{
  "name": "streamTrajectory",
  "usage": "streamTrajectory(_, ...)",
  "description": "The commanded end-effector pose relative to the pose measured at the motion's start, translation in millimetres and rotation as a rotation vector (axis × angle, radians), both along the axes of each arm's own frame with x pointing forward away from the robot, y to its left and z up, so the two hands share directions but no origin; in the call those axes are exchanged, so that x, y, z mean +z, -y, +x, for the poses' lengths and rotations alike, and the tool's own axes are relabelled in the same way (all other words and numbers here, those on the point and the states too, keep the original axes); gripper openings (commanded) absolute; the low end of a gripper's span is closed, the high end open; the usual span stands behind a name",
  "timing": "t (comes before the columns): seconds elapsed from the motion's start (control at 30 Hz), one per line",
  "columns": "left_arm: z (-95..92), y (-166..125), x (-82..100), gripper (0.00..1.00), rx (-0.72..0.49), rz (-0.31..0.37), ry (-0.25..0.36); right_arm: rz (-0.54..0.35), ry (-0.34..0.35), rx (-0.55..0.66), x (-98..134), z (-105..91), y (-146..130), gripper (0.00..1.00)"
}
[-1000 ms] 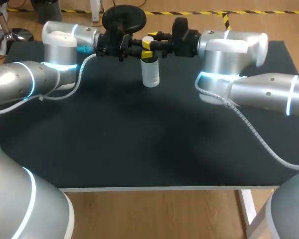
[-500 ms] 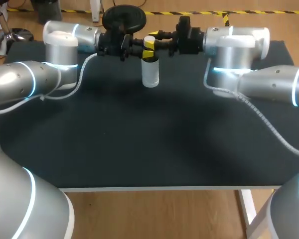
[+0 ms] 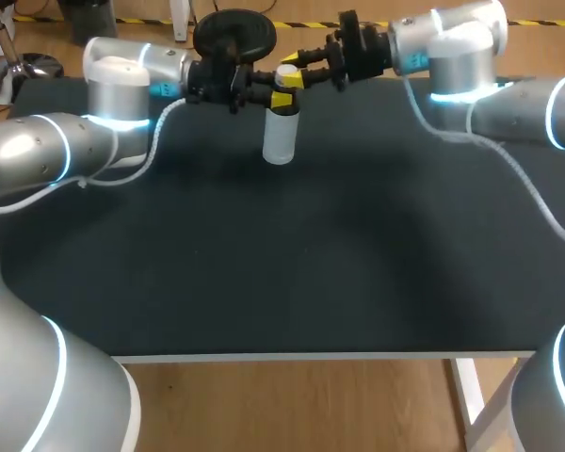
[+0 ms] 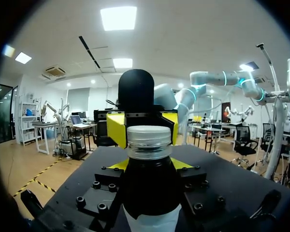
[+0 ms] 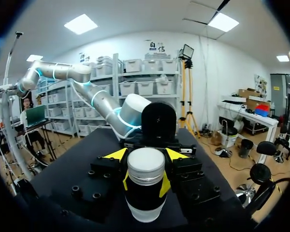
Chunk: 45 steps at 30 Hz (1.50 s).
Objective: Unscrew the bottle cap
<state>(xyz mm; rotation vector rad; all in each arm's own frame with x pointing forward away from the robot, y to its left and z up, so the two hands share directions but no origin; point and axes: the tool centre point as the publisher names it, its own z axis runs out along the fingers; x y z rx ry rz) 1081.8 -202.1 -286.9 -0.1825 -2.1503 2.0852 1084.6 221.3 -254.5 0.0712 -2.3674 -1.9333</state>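
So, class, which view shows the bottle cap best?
The left wrist view: the cap sits close and side-on, its ridges plain. The right wrist view shows it whole, ridges unclear; the head view, only a small white spot atop the bottle.

Matte black table (image 3: pixel 282 282), pale front edge, white leg.

Bottle (image 3: pixel 279 137) on table's (image 3: pixel 292 273) far side, between left hand (image 3: pixel 277 98) and right hand (image 3: pixel 302 73).
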Motion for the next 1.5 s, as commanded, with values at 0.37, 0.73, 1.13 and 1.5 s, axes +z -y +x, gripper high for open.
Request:
streamTrajectory(0.37,0.6,-3,-2.0,0.0,-0.011,-0.005,-0.001,0.081,-0.054,0.728,3,4.2,-14,0.0)
streamTrajectory(0.73,0.6,-3,-2.0,0.0,-0.011,-0.005,-0.001,0.125,0.047,0.652,48,15.4,15,0.0)
streamTrajectory(1.13,0.6,-3,-2.0,0.0,-0.011,-0.005,-0.001,0.015,0.01,0.345,35,18.4,97,0.0)
streamTrajectory(1.5,0.6,-3,-2.0,0.0,-0.011,-0.005,-0.001,-0.087,-0.071,-0.028,-22,-3.6,152,0.0)
